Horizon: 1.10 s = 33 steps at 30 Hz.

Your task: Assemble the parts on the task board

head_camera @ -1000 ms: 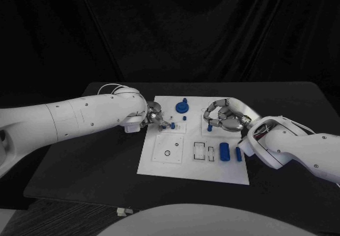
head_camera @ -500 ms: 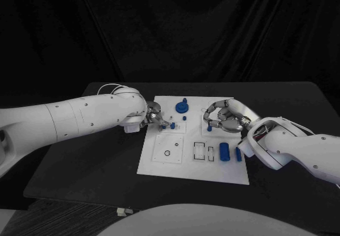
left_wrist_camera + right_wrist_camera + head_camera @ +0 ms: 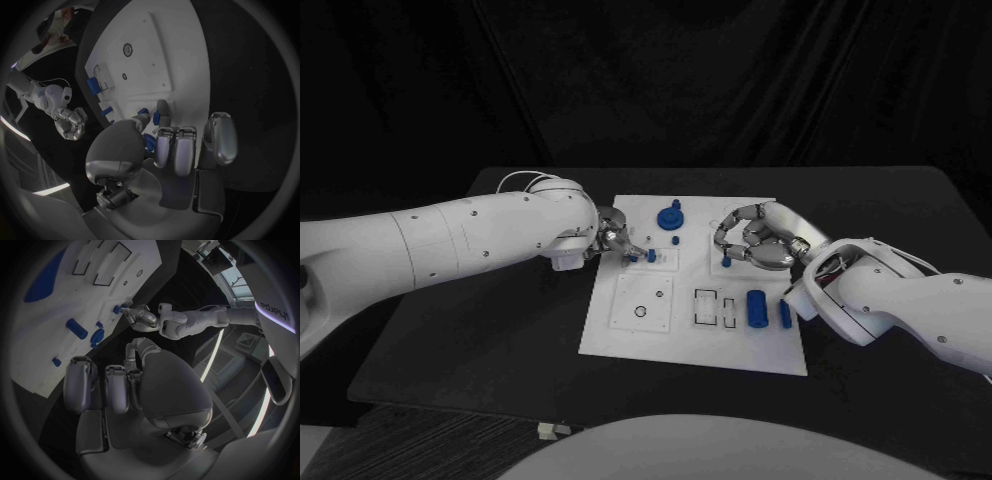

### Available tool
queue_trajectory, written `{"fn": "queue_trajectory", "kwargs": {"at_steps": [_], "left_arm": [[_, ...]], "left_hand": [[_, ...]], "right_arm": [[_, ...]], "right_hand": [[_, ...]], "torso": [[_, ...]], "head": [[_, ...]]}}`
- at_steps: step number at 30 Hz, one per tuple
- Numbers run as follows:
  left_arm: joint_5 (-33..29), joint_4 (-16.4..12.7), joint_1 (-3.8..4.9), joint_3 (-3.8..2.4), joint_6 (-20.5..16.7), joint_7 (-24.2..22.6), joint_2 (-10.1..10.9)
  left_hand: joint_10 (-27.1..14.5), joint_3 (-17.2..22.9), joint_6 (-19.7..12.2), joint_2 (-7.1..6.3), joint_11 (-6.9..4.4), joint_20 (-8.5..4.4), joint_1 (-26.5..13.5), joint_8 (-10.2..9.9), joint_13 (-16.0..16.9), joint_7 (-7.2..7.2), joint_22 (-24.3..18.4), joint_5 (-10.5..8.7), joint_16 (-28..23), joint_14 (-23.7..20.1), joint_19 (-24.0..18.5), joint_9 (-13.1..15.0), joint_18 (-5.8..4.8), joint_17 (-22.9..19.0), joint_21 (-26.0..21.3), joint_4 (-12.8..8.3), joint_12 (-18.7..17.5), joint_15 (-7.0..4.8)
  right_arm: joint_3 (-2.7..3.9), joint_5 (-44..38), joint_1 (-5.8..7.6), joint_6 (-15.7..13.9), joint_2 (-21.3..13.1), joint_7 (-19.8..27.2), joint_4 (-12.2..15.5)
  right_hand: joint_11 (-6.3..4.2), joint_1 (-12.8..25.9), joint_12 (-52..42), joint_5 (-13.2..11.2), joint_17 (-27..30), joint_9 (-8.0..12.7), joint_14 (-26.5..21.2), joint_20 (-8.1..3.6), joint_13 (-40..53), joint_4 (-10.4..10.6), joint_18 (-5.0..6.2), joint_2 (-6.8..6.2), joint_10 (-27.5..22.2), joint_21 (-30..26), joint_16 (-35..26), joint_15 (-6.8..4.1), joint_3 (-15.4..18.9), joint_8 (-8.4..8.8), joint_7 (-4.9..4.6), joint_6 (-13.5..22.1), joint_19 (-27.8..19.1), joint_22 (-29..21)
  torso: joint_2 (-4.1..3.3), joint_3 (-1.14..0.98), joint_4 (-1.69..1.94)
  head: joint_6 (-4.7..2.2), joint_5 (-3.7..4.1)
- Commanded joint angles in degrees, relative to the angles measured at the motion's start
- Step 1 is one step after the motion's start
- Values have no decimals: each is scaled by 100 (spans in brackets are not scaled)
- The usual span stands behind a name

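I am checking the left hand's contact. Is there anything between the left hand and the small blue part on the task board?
Nothing visible. The left hand has its fingertips at the small blue part on the task board.

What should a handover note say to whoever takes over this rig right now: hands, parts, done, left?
Left hand: fingertips pinch a small blue part over the task board, upper left area.
Right hand: fingers curled in, holding nothing, over the board's upper right.
Parts: a blue knobbed piece stands at the board's far edge; a blue cylinder and a smaller blue piece lie at the near right.
Done: knobbed piece looks seated.
Left: seat the pinched part; the rectangular slots beside the cylinder look unfilled.
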<state>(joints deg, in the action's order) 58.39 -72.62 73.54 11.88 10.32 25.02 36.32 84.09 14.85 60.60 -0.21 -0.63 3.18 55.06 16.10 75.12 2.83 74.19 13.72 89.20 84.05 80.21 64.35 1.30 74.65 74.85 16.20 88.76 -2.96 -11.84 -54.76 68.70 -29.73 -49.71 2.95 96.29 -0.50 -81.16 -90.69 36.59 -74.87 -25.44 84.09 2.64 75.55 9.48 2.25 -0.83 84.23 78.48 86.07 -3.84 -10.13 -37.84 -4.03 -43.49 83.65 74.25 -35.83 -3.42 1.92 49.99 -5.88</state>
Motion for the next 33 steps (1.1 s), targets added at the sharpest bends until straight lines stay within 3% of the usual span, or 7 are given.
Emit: {"fn": "queue_trajectory", "kwargs": {"at_steps": [1,6,33], "left_arm": [[-2,-2,-39,27,28,65,14],[-2,0,-39,27,-17,34,19],[-2,-2,-39,26,-133,-115,12]], "left_hand": [[591,-356,-258,91,-33,0,17,-104,1488,-18,1081,172,80,595,41,47,249,1535,-56,31,124,-38],[591,-373,-234,86,-49,-11,78,-20,1488,-41,1087,322,80,595,55,164,245,1535,-38,25,124,-50],[591,-503,-92,88,-96,-46,-24,157,1488,-99,1086,350,80,595,59,370,245,1535,-42,51,124,-89]], "right_arm": [[4,-5,-16,46,3,-92,1],[4,-5,-16,60,9,-94,-8],[4,-5,-20,107,27,-99,-41]], "right_hand": [[12,142,69,182,-515,55,396,-35,1445,-3,68,-1,577,-31,-41,-21,-274,-151,-4,21,50,1187],[12,142,69,182,-515,55,396,-35,1445,-3,68,-1,577,-31,-41,-21,-274,-151,-4,21,50,1187],[12,142,69,182,-515,55,396,-35,1445,-3,68,-1,577,-31,-41,-21,-274,-151,-4,21,50,1187]], "torso": [[0,-2,2],[-1,-1,1],[1,0,-1]], "head": [[1,11],[1,-4],[1,-4]]}}
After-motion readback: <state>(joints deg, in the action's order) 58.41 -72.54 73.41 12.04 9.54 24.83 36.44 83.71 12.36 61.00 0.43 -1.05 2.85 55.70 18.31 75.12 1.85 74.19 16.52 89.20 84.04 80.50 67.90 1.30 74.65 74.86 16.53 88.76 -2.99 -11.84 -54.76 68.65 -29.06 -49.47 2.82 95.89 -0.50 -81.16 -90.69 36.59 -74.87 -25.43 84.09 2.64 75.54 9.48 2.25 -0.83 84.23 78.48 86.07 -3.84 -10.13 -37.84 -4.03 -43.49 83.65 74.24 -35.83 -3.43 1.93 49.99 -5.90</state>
